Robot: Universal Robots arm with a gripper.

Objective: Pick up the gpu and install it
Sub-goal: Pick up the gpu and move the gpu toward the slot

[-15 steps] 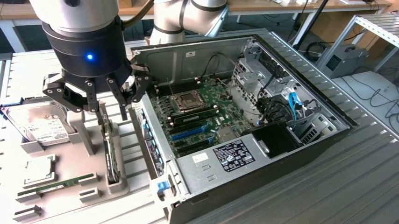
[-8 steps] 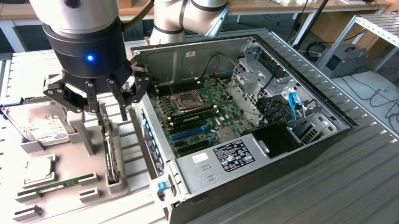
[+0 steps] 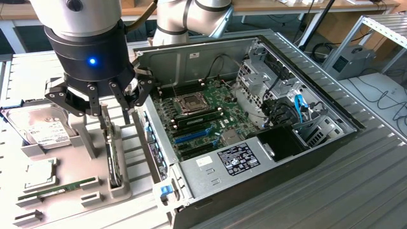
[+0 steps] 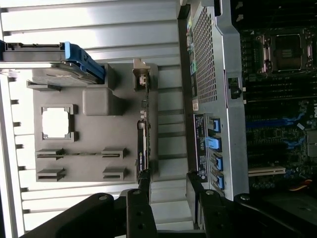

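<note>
The gpu (image 3: 114,160) is a thin black card standing on edge in a slot of the grey holder tray (image 3: 95,143), just beside the open computer case (image 3: 254,119). My gripper (image 3: 113,112) hangs right above the card's far end, open, with nothing between its fingers. In the wrist view the gpu (image 4: 142,134) shows edge-on. One black finger (image 4: 143,191) lines up with it, and the gripper's middle (image 4: 168,191) sits a little toward the case. Blue expansion slots (image 3: 190,136) lie on the motherboard (image 3: 210,112) inside the case.
A hard drive (image 3: 39,126) in a blue frame (image 4: 81,62), a processor chip (image 3: 41,172) and a green RAM stick (image 3: 57,187) share the tray. The case wall (image 4: 210,74) rises close beside the gpu. Cables and drive cages (image 3: 279,100) crowd the case's far side.
</note>
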